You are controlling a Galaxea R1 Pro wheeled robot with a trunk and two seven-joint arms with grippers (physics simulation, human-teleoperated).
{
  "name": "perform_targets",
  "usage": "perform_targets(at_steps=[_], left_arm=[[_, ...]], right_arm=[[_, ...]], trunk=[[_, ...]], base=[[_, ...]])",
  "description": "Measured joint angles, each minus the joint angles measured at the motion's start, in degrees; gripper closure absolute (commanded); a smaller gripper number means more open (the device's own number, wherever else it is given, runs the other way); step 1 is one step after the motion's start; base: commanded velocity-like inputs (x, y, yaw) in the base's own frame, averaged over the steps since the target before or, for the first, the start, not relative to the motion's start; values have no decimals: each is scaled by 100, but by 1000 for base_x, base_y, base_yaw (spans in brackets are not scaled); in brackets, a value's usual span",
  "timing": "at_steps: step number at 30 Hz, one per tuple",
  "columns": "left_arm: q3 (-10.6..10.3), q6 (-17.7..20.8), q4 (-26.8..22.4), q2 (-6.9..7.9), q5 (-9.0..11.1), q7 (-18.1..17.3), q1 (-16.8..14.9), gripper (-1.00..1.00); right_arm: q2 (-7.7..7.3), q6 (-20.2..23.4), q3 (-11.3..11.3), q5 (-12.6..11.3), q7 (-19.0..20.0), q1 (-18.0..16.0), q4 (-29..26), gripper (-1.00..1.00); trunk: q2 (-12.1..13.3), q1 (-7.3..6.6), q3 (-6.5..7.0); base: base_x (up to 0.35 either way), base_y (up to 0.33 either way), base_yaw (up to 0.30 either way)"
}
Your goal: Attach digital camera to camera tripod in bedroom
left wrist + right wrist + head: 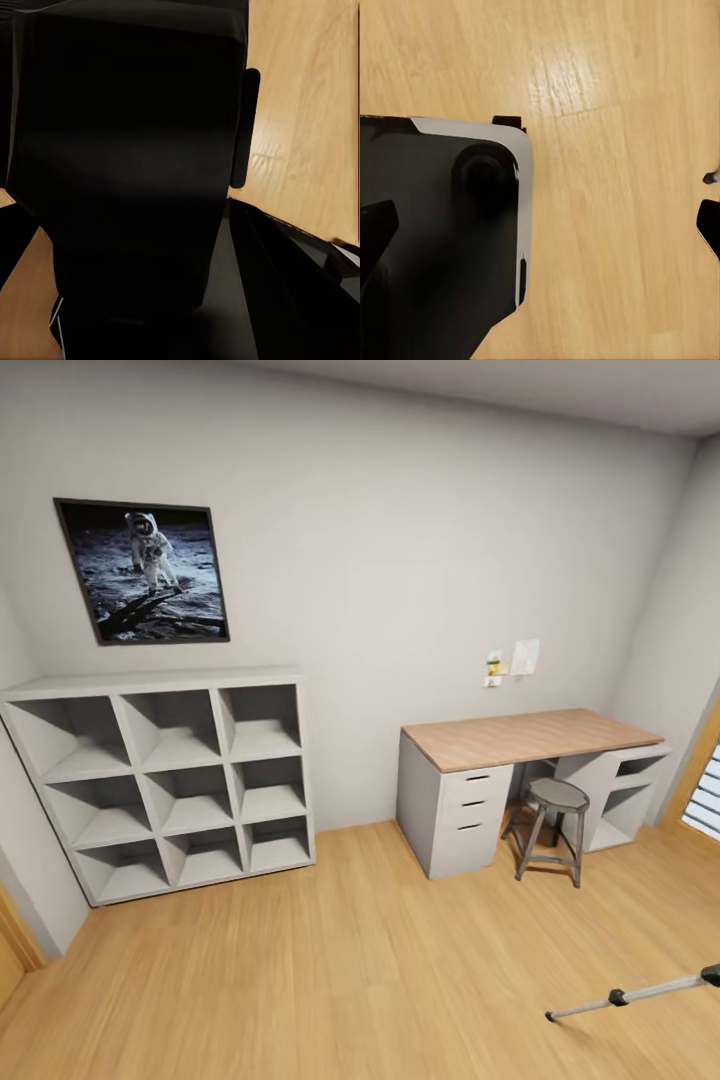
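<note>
One silver leg of the camera tripod [640,991], with a black joint and a black foot, reaches in over the wood floor at the lower right of the head view; the rest of it is cut off by the frame edge. The digital camera is out of view. In the right wrist view my right gripper [547,214] is open, its dark fingertips [379,229] at the two sides of the picture, over the floor and my own black and white base [450,225]. The left gripper [184,229] also looks open, hanging close to my black body [127,150].
This is the bedroom. White cube shelves [165,780] stand against the far wall on the left under a moon-landing poster [142,570]. A wooden desk [525,738] with white drawers stands on the right, a grey round stool [553,825] before it. A wood-framed window [703,780] is at the right edge.
</note>
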Motion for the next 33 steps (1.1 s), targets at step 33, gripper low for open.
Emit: perform_targets(at_steps=[33], left_arm=[[-4, -8, 0, -9, 0, 1, 0, 100]], right_arm=[[7, -15, 0, -9, -8, 0, 0, -100]], trunk=[[0, 0, 0]], base=[[322, 0, 0]])
